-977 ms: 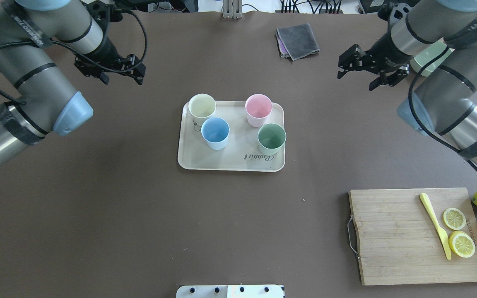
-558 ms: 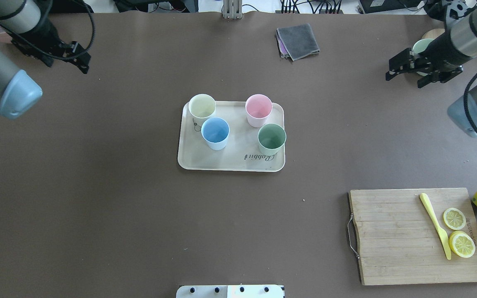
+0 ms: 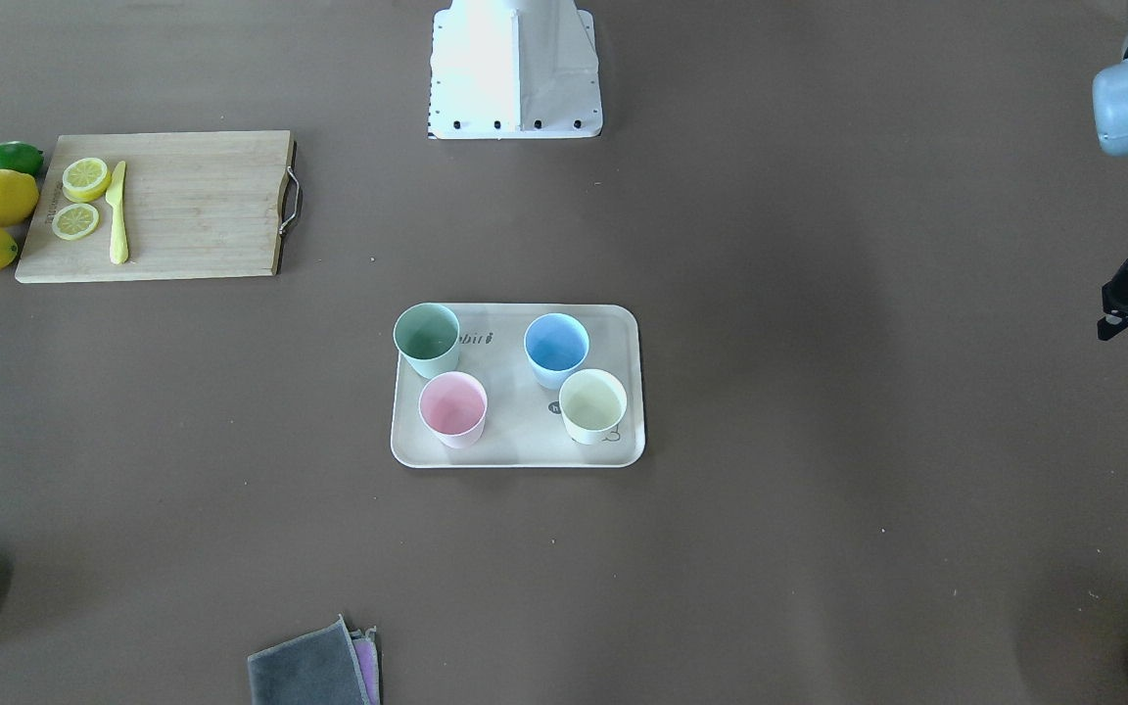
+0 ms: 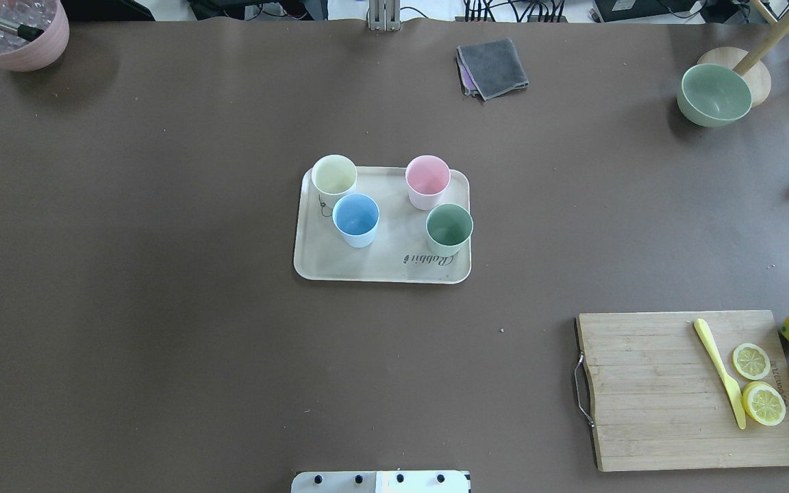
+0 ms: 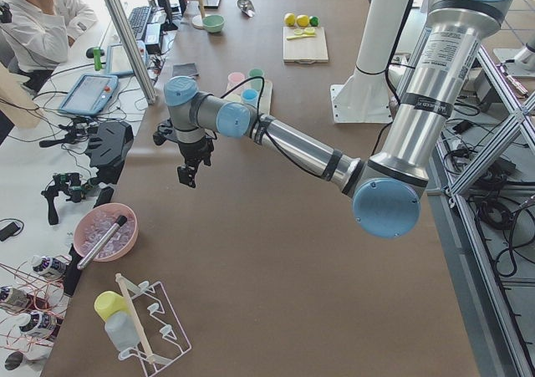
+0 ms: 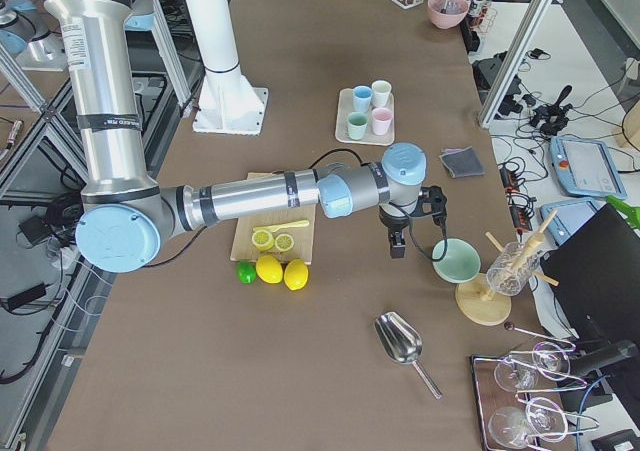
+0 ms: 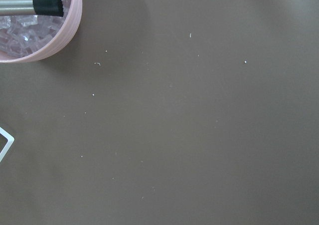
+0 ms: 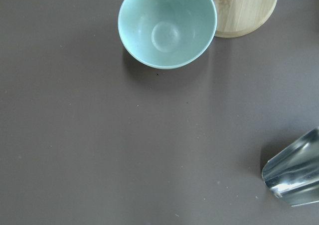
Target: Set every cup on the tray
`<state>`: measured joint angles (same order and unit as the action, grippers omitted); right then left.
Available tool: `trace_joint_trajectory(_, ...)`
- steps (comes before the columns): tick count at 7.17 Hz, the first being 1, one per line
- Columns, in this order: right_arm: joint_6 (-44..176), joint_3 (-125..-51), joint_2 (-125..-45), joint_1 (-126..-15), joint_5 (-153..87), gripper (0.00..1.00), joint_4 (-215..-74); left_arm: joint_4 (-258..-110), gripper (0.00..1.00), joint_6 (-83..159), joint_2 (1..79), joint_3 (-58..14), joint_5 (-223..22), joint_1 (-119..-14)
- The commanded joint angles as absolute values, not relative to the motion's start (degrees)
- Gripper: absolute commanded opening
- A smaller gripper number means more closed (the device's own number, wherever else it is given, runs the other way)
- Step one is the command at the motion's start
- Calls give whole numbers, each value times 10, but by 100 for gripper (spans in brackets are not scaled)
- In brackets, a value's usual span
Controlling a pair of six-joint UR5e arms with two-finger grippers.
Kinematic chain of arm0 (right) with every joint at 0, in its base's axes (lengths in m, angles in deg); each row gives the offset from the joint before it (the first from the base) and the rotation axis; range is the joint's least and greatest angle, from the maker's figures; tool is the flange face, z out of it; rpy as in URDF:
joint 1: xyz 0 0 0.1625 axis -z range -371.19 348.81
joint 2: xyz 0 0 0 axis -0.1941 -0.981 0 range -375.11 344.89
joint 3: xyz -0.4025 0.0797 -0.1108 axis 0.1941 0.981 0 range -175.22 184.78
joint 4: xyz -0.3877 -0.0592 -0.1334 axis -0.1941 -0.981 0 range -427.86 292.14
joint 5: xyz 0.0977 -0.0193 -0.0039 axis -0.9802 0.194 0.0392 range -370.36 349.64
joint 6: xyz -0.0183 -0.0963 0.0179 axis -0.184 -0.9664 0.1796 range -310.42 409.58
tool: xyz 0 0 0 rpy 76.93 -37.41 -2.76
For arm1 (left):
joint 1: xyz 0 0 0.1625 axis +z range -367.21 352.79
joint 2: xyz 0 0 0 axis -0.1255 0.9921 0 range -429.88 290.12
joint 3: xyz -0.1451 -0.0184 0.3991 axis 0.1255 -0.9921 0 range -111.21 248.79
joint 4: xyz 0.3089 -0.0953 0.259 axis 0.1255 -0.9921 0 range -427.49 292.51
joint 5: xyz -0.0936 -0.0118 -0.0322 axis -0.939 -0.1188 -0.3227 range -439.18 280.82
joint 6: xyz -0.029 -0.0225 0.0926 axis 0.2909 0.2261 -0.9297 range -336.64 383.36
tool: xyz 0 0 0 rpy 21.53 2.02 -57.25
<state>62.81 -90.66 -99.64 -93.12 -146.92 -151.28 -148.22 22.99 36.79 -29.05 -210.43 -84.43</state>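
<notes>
Four cups stand upright on the beige tray (image 4: 381, 266) at the table's middle: cream (image 4: 333, 174), light blue (image 4: 356, 216), pink (image 4: 427, 178) and sage green (image 4: 448, 226). The front-facing view shows the same tray (image 3: 515, 446) and cups. My left gripper (image 5: 188, 174) hangs over bare table near the left end, far from the tray; only its edge shows in the front-facing view (image 3: 1112, 323). My right gripper (image 6: 395, 244) hangs near the right end beside a green bowl. Both are wide open. Both wrist views show no fingers.
A mauve pot (image 4: 21, 38) with ice sits at the far left corner. A sage-green bowl (image 4: 714, 94) and a wooden stand (image 4: 757, 75) are far right. A grey cloth (image 4: 492, 67) lies at the back. A cutting board (image 4: 689, 390) with lemon halves is near right.
Both arms have swung outward toward the table's ends and almost left the overhead view. The cups and the tray have not moved.
</notes>
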Motion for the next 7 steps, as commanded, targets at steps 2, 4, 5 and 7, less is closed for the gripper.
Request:
trace_joint_trajectory(2, 608, -923, -1010, -927, -1465, 100, -1518, -1484, 98, 290, 302, -369, -2132, -859)
trace_joint_trajectory(4, 610, -932, -1012, -927, -1475, 100, -1517, -1487, 98, 298, 298, -369, -2131, -854)
trace_joint_trajectory(5, 610, -930, -1009, -927, -1475, 100, -1517, -1492, 98, 299, 311, -363, -2114, -847)
trace_joint_trajectory(7, 610, -931, -1008, -927, -1474, 100, -1515, -1498, 98, 299, 315, -360, -2120, -846)
